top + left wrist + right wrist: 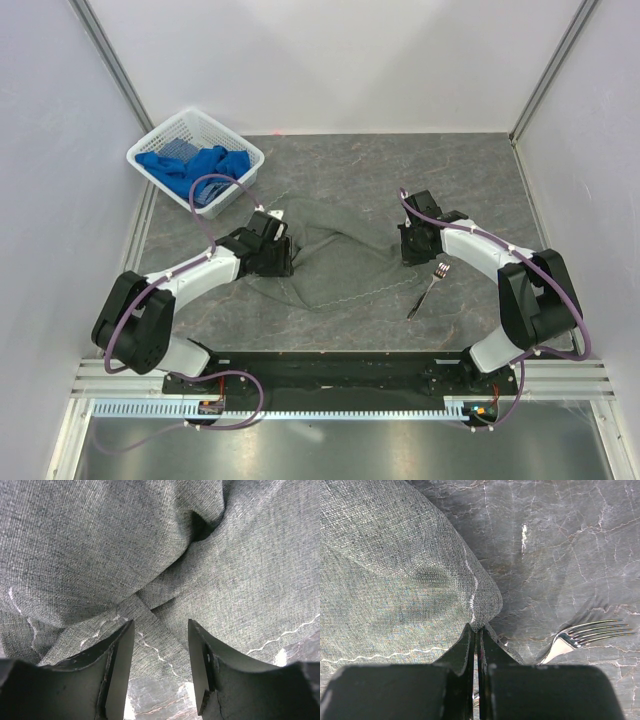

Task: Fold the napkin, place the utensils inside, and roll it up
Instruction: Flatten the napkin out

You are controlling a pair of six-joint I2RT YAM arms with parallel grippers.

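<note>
The dark grey napkin (335, 262) lies bunched and creased in the middle of the table, stretched between my two grippers. My left gripper (283, 250) sits at its left end. In the left wrist view this gripper (161, 630) stands open, the napkin (150, 555) with its pale stitched hem lying below the gap between the fingers. My right gripper (408, 245) is at the napkin's right end. In the right wrist view it (477, 630) is shut on a corner of the napkin (395, 580). The silver fork (428, 288) lies on the table just right of that gripper, and its tines (590, 630) show in the right wrist view.
A white basket (160, 131) holding bright blue cloths (195, 165) stands at the back left, close behind my left arm. White walls close off the table on the left, the back and the right.
</note>
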